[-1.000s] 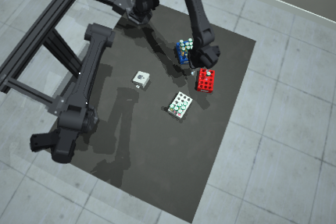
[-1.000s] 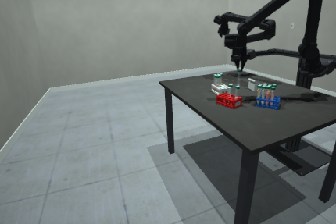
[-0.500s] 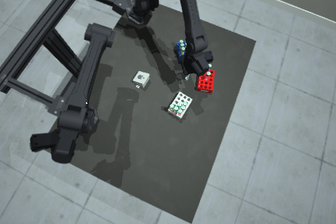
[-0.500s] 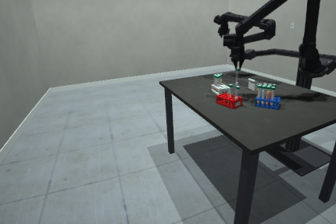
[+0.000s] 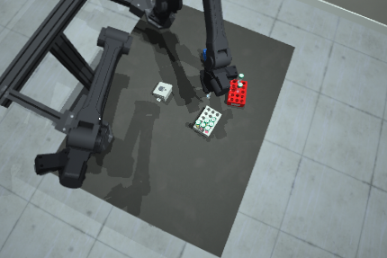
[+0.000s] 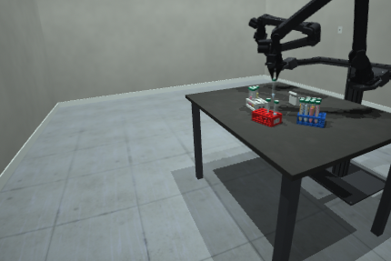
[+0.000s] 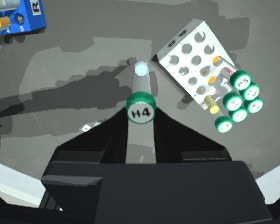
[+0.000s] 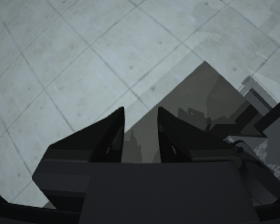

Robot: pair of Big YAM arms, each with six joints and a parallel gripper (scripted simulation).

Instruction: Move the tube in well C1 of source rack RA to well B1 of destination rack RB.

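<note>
Green-capped clear tube H4 (image 5: 208, 95) (image 6: 274, 89) (image 7: 141, 107) is hanging upright above the worktop (image 5: 180, 164) (image 6: 282, 148) (image 7: 75, 45), our left fingers (image 6: 272, 72) closing on its cap. Our right fingers are standing partly open, holding nothing. Three racks are resting below: white (image 5: 214, 111) (image 6: 255, 104) (image 7: 195, 60), showing six green caps; red (image 5: 237, 103) (image 6: 267, 118), carrying two tubes; and blue (image 5: 205, 54) (image 6: 313, 121) (image 7: 37, 22). One white box (image 5: 162, 89) (image 6: 293, 97) is sitting apart.

Beside the claw, the white tube rack (image 5: 218, 112) (image 6: 250, 106) (image 7: 172, 47) looks like smooth, matt plastic; the tube between its fingertips looks clear, its green cap (image 7: 141, 100) smooth plastic.
</note>
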